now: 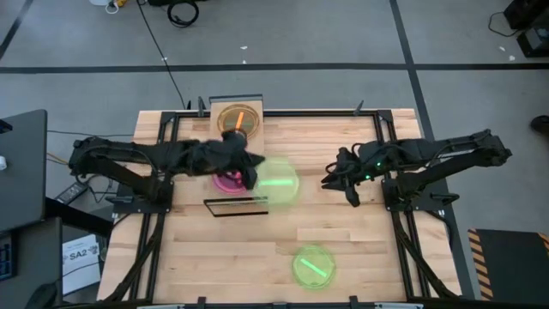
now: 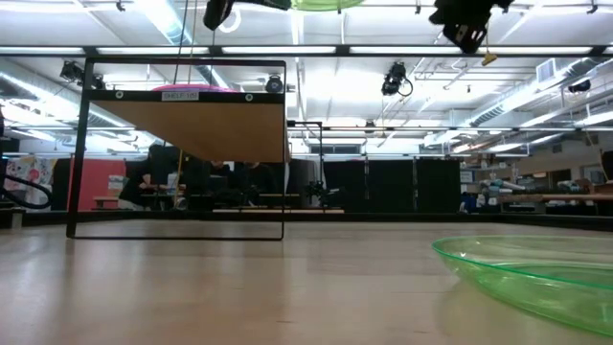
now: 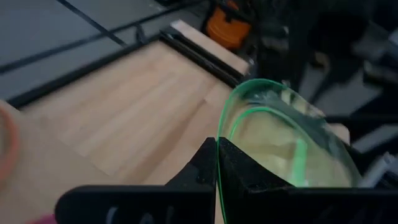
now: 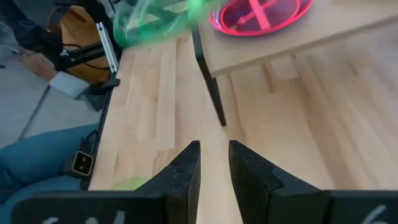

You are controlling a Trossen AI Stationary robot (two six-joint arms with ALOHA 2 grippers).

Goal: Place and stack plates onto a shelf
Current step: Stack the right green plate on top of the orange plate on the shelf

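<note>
Green translucent plate is pinched by its rim in the left gripper, fingers clamped shut on the edge. Left wrist view shows this best: both dark fingers meet on the plate rim, plate tilted, bright green stripe across it. High view puts the held plate above the table, just beside the shelf's right end, partly over it. Low view catches only the plate's underside at the upper edge, well above the shelf board.

Pink plate lies on the shelf, mostly under the left gripper in the high view; right wrist view shows it clearly, flat on the board with a bright stripe. Low view gives just a thin pink sliver on top of the shelf.

Orange plate sits at the far end of the same shelf board. Second green plate lies flat on the tabletop near the front; it fills the low view's lower right.

Left arm reaches in across the shelf from the left. Right gripper hovers mid-table, well apart from every plate, arm stretched in from the right; its fingers stand a little apart with nothing between them. Blue cloth at the right wrist view's edge, possibly a person's sleeve.
</note>
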